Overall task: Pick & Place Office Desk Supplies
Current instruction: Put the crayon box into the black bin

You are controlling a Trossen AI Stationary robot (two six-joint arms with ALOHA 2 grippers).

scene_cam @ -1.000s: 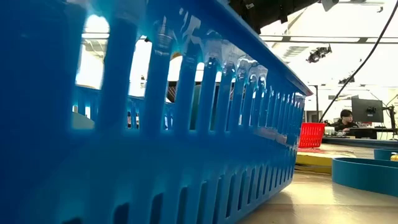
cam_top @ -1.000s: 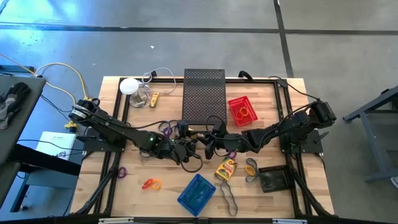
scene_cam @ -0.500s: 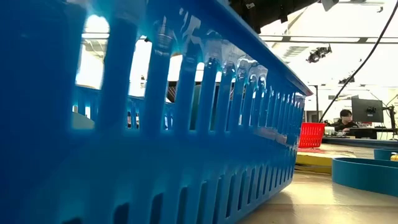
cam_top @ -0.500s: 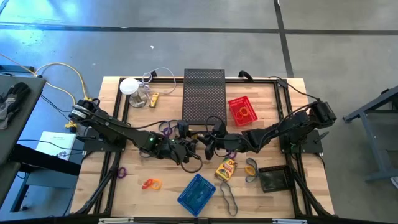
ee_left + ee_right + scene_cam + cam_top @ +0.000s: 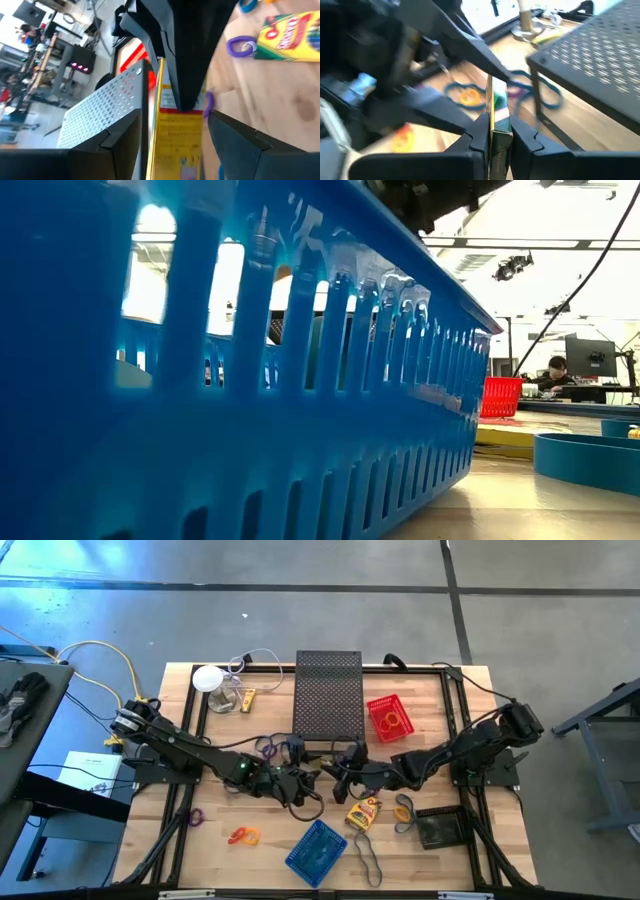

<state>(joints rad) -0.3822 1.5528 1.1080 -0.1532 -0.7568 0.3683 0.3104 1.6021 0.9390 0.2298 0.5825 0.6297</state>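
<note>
Right end effector point(image 5: 492, 137) pinching a yellow packet point(image 5: 497, 120) edge-on, left end effector point(image 5: 172, 137) spread around it.

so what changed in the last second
The right gripper, jaws shut on the yellow packet, slid a little toward the table's near edge. The left gripper opened its jaws, letting go of that packet. Baskets, mesh box and loose bands stayed put.

the whole table point(image 5: 210, 830) is seen from straight overhead. the low view is pressed against the blue basket point(image 5: 250, 380), also seen overhead. the mesh box point(image 5: 100, 107) is shared by both wrist views.
</note>
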